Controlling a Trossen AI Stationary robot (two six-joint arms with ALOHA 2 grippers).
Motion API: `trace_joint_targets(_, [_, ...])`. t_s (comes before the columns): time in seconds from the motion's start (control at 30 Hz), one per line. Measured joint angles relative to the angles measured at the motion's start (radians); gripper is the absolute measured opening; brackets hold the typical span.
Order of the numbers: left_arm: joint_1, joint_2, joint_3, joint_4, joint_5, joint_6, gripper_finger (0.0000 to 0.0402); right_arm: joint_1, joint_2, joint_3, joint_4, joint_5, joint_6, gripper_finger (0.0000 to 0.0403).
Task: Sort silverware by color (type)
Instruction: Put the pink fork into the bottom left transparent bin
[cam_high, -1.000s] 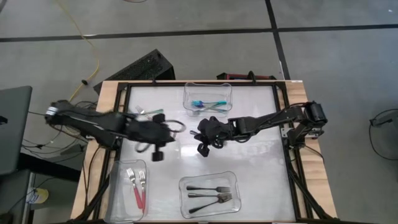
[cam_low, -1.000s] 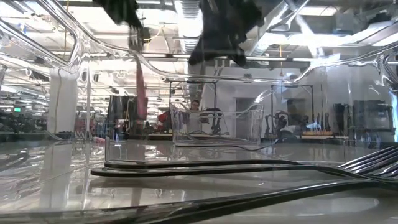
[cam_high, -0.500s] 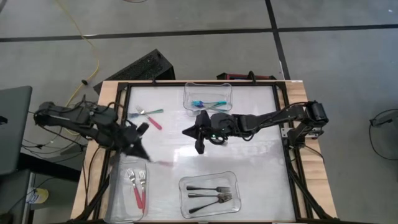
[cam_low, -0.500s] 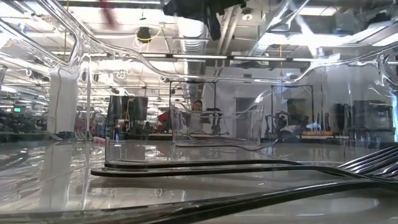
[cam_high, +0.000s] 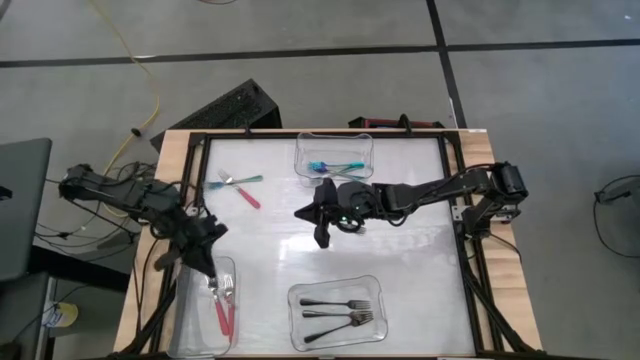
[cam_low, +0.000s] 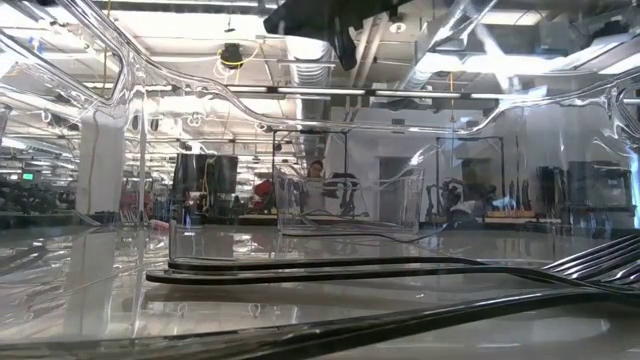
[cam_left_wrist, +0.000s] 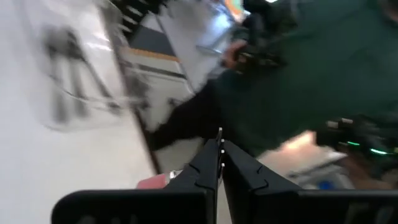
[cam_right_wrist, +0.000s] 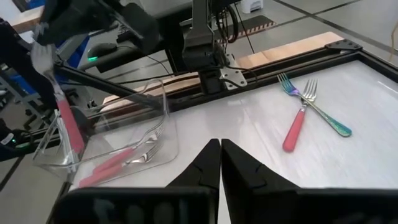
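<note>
The left gripper is clamped on a red fork, which hangs over the bin with two other red forks inside. Next, I think, it must let go so the fork drops in.

The right gripper waits mid-table, fingers together. A red fork and teal fork lie unsorted.

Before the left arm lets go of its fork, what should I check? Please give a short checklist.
1. Left gripper shut on the held red fork: ok.
2. Held fork above the red-fork bin: ok.
3. That bin holds only red forks: ok.
4. Right gripper shut, empty, at the table's middle, away from the bin: ok.
5. Sorting finished: not ok; a loose red fork and a teal fork lie on the table.
</note>
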Motion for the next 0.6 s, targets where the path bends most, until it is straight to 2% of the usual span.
trace_joint_targets(0.1, [-0.015, -0.018, 0.0, 0.01, 0.042, -0.064, 0.0, 0.0, 0.0, 0.0, 0.0, 0.0, 0.0, 0.0039])
trace_joint_targets(0.27, [-0.034, -0.038, 0.0, 0.038, 0.038, -0.082, 0.0, 0.0, 0.0, 0.0, 0.0, 0.0, 0.035, 0.0039])
trace_joint_targets(0.37, [-0.057, -0.034, -0.001, 0.003, 0.033, -0.143, 0.0, 0.003, 0.0, 0.0, -0.002, -0.002, 0.046, 0.0039])
trace_joint_targets(0.6, [-0.176, -0.036, -0.094, 0.004, 0.035, -0.423, 0.0, 0.011, 0.0, 0.0, -0.024, -0.028, 0.083, 0.0039])
